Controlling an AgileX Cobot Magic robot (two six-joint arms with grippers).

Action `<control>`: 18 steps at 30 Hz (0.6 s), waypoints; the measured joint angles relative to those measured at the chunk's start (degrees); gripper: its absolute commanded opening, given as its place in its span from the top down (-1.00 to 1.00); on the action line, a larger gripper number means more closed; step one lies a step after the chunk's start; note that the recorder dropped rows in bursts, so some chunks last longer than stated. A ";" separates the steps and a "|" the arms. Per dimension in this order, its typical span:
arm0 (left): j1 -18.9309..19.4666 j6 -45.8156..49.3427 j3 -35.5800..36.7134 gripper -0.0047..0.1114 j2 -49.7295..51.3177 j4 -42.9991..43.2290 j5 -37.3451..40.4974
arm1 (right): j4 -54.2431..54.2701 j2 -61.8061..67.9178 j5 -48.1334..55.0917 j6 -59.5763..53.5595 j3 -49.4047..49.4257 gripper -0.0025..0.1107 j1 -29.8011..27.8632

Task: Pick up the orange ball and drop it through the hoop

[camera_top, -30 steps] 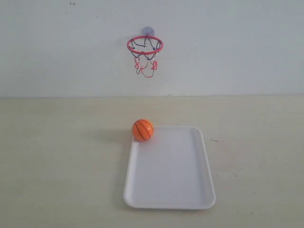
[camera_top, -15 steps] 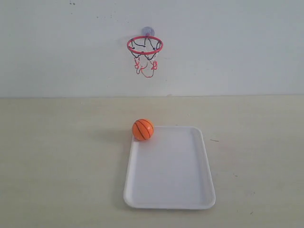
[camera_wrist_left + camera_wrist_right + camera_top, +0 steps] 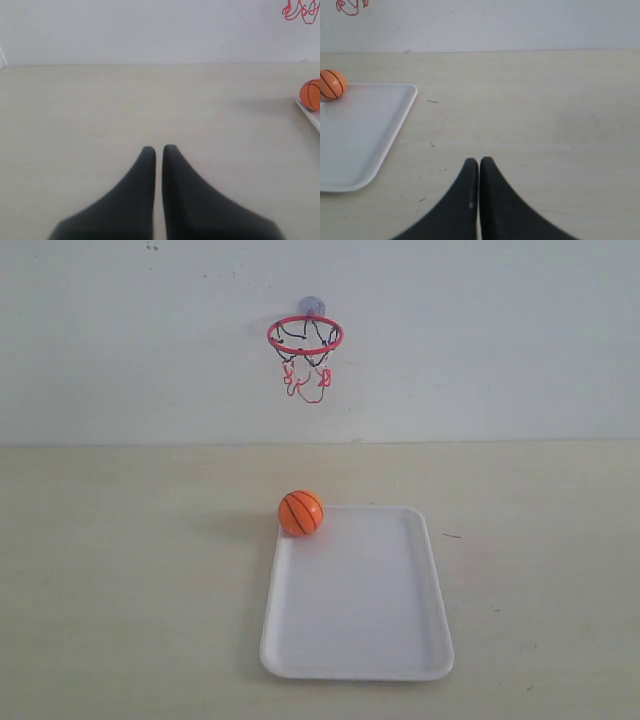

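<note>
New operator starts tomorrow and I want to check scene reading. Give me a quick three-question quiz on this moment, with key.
1. True or false: the orange ball hangs in the net of the hoop.
2. In the exterior view, where does the ball sit?
A) at the far left corner of the white tray
B) in the tray's middle
C) well off the tray, to its right
3. Fill in: the left gripper and the right gripper are both ____, holding nothing.
Key: 1 false; 2 A; 3 shut.
</note>
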 measured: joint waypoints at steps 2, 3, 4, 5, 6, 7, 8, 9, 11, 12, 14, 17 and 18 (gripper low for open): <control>0.00 0.00 0.00 0.85 0.00 0.00 0.00 | 0.00 0.00 0.00 0.00 0.00 0.96 0.00; 0.00 0.00 0.00 0.85 0.00 0.00 0.00 | 0.00 0.00 0.00 0.00 0.00 0.96 0.00; 0.00 0.00 0.00 0.85 0.00 0.00 0.00 | 0.00 0.00 0.00 0.00 0.00 0.96 0.00; 0.00 0.00 0.00 0.85 0.00 0.00 0.00 | 0.00 0.00 0.00 0.00 0.00 0.96 0.00; 0.00 0.00 0.00 0.85 0.00 0.59 0.00 | 0.00 0.00 0.00 0.00 0.00 0.96 0.00; 0.00 0.00 0.00 0.85 0.00 0.73 -0.15 | 0.00 0.00 0.00 0.00 0.00 0.96 0.00; 0.00 0.00 0.00 0.85 0.00 1.05 -0.47 | 0.00 0.00 0.00 0.00 0.00 0.96 0.00; 0.00 0.00 0.00 0.85 0.00 1.30 -1.38 | 0.00 0.00 0.00 0.00 0.00 0.96 0.00; 0.00 0.26 0.00 0.85 0.00 1.53 -3.14 | 0.00 0.00 0.00 0.00 0.00 0.96 0.00; 0.00 0.42 0.00 0.85 0.00 1.64 -4.86 | 0.00 0.00 0.00 0.00 0.00 0.96 0.00; 0.00 0.41 0.00 0.85 0.00 1.64 -7.99 | 0.00 0.00 0.00 0.00 0.00 0.96 0.00; 0.00 0.41 0.02 0.85 0.00 1.64 -17.11 | 0.00 0.00 0.00 0.00 0.00 0.96 0.00; 0.00 -0.04 0.25 0.85 0.00 1.64 -22.48 | 0.00 0.00 0.00 0.00 0.00 0.96 0.00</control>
